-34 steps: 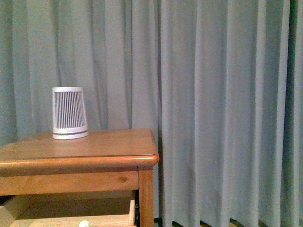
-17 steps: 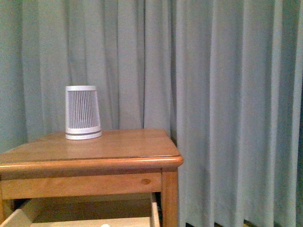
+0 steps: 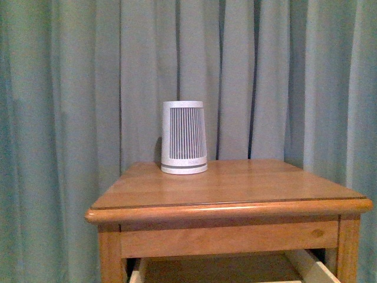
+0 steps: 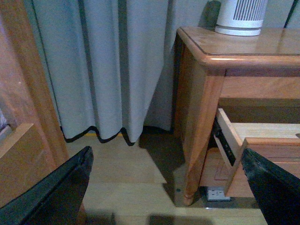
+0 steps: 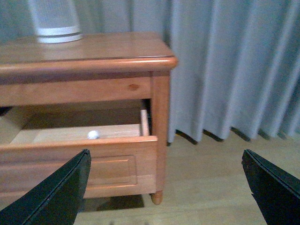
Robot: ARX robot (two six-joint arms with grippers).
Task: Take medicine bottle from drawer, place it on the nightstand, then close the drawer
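Note:
The honey-wood nightstand [image 3: 235, 188] fills the lower front view, and its drawer [image 3: 312, 268] stands pulled out at the bottom edge. In the right wrist view the drawer [image 5: 79, 164] is open, and the medicine bottle [image 5: 93, 135] shows as a small white cap inside, near the front panel. My right gripper [image 5: 164, 187] is open and empty, short of the drawer front and low over the floor. In the left wrist view my left gripper [image 4: 164, 187] is open and empty, beside the nightstand's corner leg [image 4: 199, 140]. The drawer's side [image 4: 229, 136] juts out there.
A white slatted tapered cylinder [image 3: 184, 137] stands at the back of the nightstand top. Grey-green curtains [image 3: 70, 118] hang behind and on both sides. A floor socket [image 4: 218, 193] lies under the nightstand. Other wooden furniture [image 4: 23, 117] stands close by the left gripper.
The front view has swung leftwards: the nightstand and the slatted cylinder have slid from the picture's left to its centre and right. No gripper shows in that view.

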